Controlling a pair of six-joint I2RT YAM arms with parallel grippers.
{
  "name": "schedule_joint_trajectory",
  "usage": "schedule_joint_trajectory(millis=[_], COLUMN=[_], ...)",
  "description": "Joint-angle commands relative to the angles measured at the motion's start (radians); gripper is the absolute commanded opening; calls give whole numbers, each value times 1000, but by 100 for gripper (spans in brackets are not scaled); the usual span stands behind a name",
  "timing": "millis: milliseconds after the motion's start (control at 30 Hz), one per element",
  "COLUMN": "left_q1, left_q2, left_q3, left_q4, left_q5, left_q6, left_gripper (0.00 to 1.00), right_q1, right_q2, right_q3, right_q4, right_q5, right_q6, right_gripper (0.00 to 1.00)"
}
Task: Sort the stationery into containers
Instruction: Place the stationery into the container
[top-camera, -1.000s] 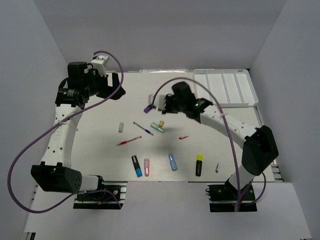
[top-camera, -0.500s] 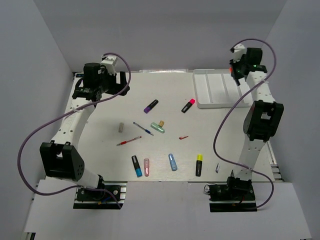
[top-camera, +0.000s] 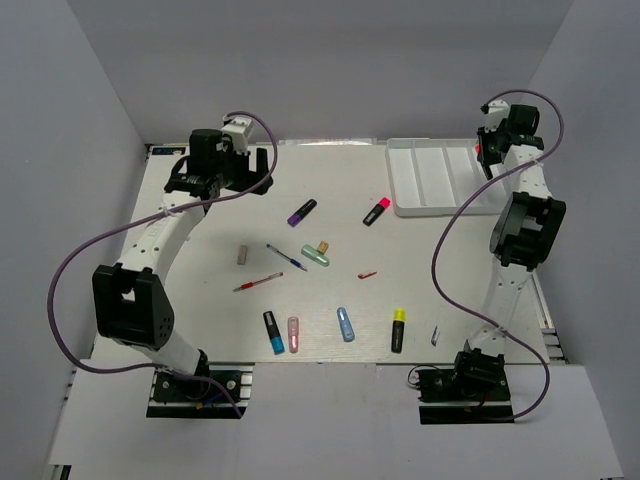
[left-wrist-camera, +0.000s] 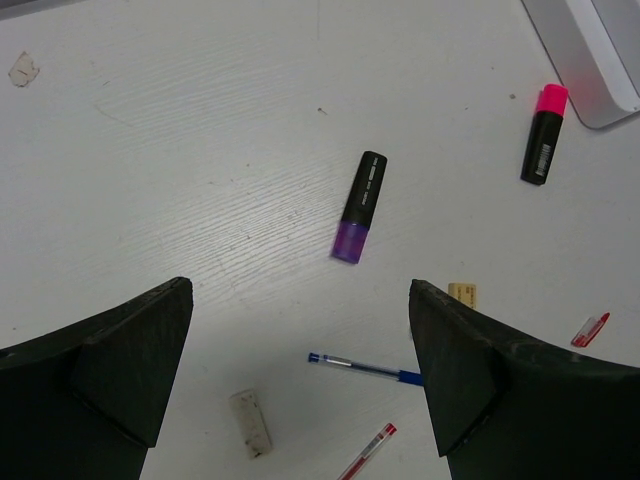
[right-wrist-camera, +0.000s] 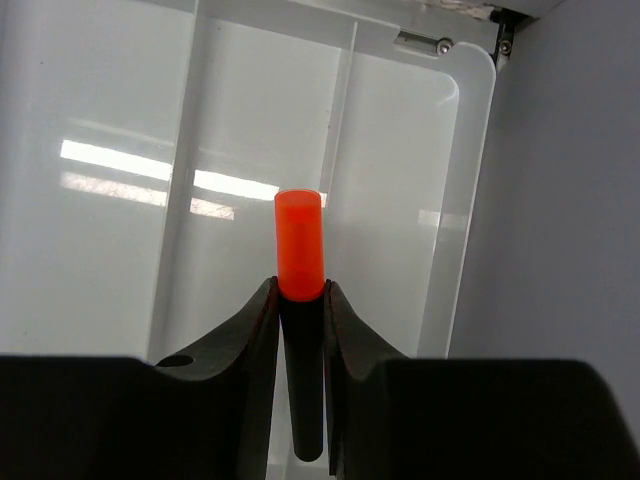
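One highlighter (right-wrist-camera: 299, 245) gripped, four loose, two pens (top-camera: 286, 257)

White wood-grain table (top-camera: 320, 195), plain grey walls (top-camera: 330, 70) on 3 sides, metal rail (top-camera: 545, 320) along right edge

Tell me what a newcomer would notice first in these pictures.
The right gripper, high over the white tray at the table's far right corner, is shut on a black highlighter with a bright orange cap. The left gripper hangs wide open above a purple-capped highlighter. Pens and other highlighters lie scattered across the middle.
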Motion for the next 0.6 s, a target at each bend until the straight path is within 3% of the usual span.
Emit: schedule_joint_trajectory(millis=[0,333,367,467,567], left_q1=[-11,-39,-39,-39,-39], left_q2=[-10,7,7,0,5], left_q3=[-3,-20,-22,-25,-16], left_q4=[20,24,23,24,18], left_q5=[-34,-43,-37,-43,-64], left_q6=[1,1,0,32,37], left_gripper=[98,98,98,98,98], right_q1=[-24,-52,-53,-58,-59], right_q2=[37,82,82,84,79], right_q3=[60,74,73,73,71], right_q4=[61,89,87,81,76], right_q5=[5,41,37,35,29], right_q6=[15,35,39,55,64], right_gripper=[0,0,20,48,61])
